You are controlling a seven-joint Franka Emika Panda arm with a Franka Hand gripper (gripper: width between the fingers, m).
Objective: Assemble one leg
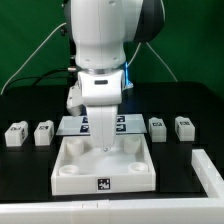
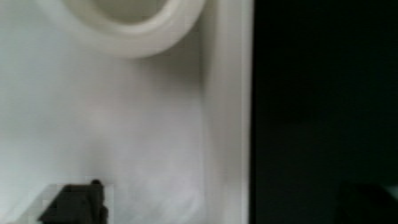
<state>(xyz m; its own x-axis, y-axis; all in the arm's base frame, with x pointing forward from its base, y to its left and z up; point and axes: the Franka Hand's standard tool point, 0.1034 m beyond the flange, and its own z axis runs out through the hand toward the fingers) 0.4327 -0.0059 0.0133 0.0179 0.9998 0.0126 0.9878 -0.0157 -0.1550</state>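
Observation:
Four small white legs lie on the black table: two at the exterior view's left and two at its right. My gripper hangs low over the large white square panel, near its middle back part. In the wrist view the gripper is open and empty. One dark fingertip shows over the white panel. The other is barely visible against the black table. A round corner socket of the panel shows. No leg shows in the wrist view.
The marker board lies just behind the panel, partly hidden by the arm. A white L-shaped bracket lies at the exterior view's right front. A green backdrop stands behind the black table.

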